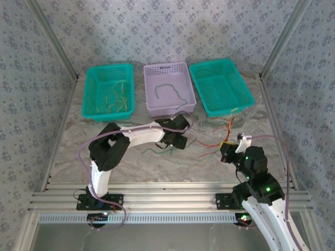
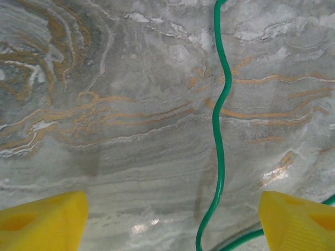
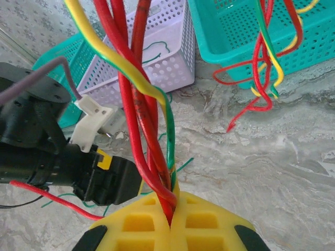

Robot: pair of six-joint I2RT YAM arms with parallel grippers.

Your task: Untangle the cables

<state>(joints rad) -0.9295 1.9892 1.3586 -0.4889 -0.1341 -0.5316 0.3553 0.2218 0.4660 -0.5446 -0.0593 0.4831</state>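
The cables are thin red, yellow and green wires. My right gripper [image 3: 170, 209] is shut on a twisted bundle of them [image 3: 152, 130], which rises from its yellow jaws; more loops [image 3: 264, 78] hang in front of the teal basket. In the top view this gripper [image 1: 230, 145] is at the right with red strands [image 1: 209, 146] trailing over the table. My left gripper [image 2: 172, 225] hovers low over the marble, open, its yellow fingers [image 2: 44, 219] wide apart. A single green cable [image 2: 219, 130] lies on the table between them, nearer the right finger. The top view has this gripper [image 1: 175, 138] at mid-table.
Three baskets stand along the back: a teal one [image 1: 110, 67] holding yellow wires, a lavender one [image 1: 166, 66] holding a dark green wire, and another teal one [image 1: 212, 64] on the right. Patterned walls close in the sides. The left arm's black wrist [image 3: 47, 157] is close to my right gripper.
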